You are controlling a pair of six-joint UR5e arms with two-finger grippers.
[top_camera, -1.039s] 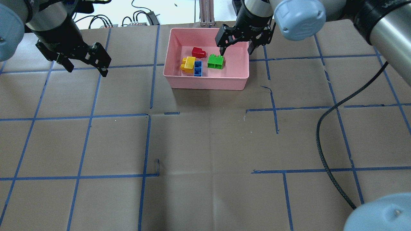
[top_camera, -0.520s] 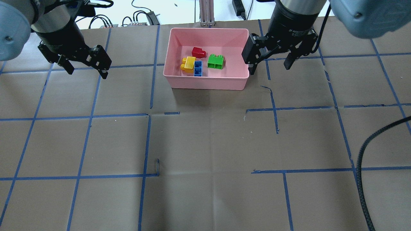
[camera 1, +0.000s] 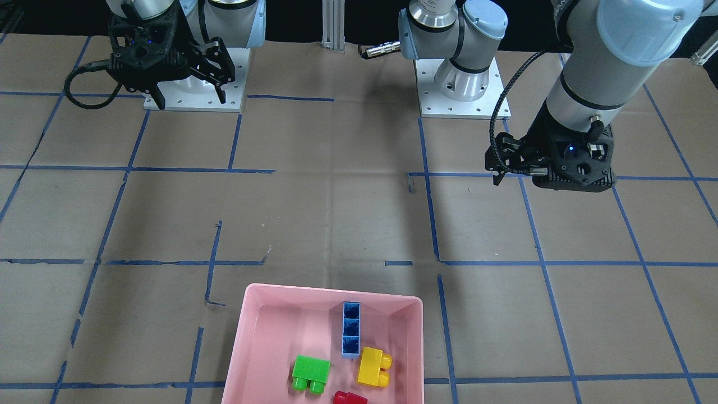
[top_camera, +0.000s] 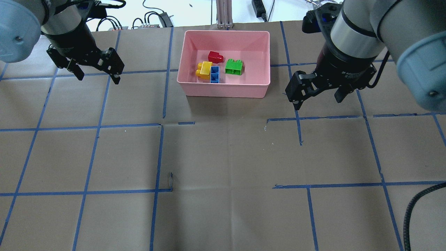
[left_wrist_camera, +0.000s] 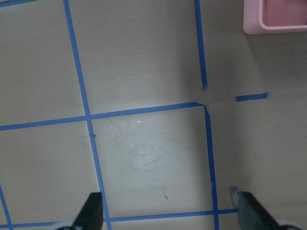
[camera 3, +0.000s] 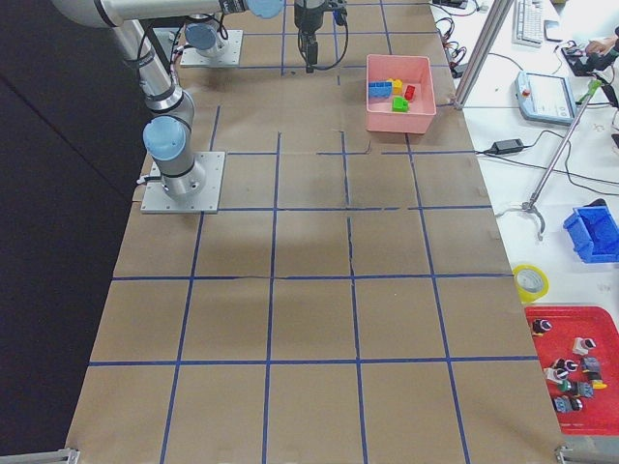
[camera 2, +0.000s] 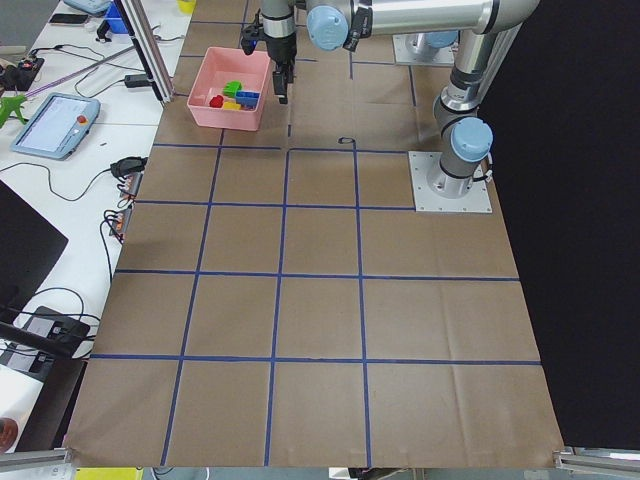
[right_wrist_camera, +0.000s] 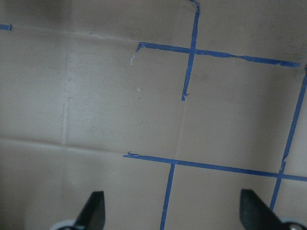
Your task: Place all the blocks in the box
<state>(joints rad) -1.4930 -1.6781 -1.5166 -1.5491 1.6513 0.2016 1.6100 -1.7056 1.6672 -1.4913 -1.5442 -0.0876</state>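
Note:
The pink box [top_camera: 223, 91] stands at the far middle of the table. In it lie the red brick [top_camera: 215, 56], the yellow brick [top_camera: 204, 69], the blue brick [top_camera: 215, 74] touching the yellow one, and the green brick [top_camera: 234, 67]. All show in the front-facing view too: blue [camera 1: 351, 331], green [camera 1: 310, 373], yellow [camera 1: 373, 366], red [camera 1: 349, 398]. My left gripper [top_camera: 98, 77] is open and empty, well left of the box. My right gripper [top_camera: 317, 101] is open and empty, right of the box's near corner. Both wrist views show bare paper between open fingers.
Brown paper with a blue tape grid covers the table. A black cable [top_camera: 414, 212] hangs at the near right. An aluminium post [top_camera: 223, 14] and loose cables lie behind the box. A box corner [left_wrist_camera: 276, 19] shows in the left wrist view.
My right gripper has left the space over the box and moved right and back toward me, still open and empty. The left gripper has shifted only slightly. The bricks have not moved.

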